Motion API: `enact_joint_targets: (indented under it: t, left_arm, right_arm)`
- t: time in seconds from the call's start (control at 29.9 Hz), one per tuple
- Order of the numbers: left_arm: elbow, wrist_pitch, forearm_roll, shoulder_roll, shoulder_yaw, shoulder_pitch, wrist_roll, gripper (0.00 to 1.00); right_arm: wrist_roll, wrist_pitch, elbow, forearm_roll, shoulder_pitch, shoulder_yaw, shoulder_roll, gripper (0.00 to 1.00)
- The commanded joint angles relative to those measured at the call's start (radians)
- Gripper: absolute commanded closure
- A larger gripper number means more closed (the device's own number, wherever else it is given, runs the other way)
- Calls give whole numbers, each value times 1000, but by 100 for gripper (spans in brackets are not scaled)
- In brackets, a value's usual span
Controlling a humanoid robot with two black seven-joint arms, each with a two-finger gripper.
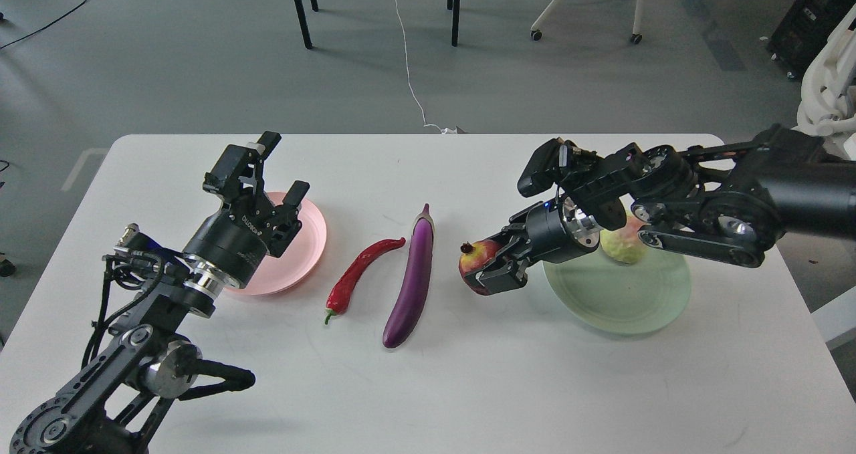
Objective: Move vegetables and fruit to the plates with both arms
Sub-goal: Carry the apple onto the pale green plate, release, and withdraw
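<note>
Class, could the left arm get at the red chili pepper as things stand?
Probably yes. The left gripper is open and empty above the pink plate, and the chili pepper lies uncovered on the table just beside that plate, apart from the eggplant.

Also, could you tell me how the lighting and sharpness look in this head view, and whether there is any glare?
Head view: soft, even light; faint shadows under the eggplant and chili pepper; a mild sheen along the eggplant, bright glints on the right arm's silver wrist ring; white table not blown out; focus sharp throughout, no motion blur.
</note>
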Motion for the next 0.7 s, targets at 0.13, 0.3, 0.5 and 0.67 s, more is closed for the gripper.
enact_joint_targets:
  t: [0.13, 0.3, 0.5, 0.67]
  left_arm:
    - [1, -1, 2, -9, 7, 0, 0, 1]
    - [0, -1, 3, -13, 7, 0, 2, 1]
    - [0, -1, 3, -6, 7, -2, 2, 1]
    - [-2, -1, 3, 2, 5, -3, 2, 1]
  right_arm:
    - [0, 15, 58, -237, -43, -40, -276, 51]
    - [0, 13, 46, -238, -127, -20, -321, 43]
    - [0, 10, 11, -237, -173, 37, -312, 5]
    - [0, 7, 14, -228, -184, 90, -312, 3]
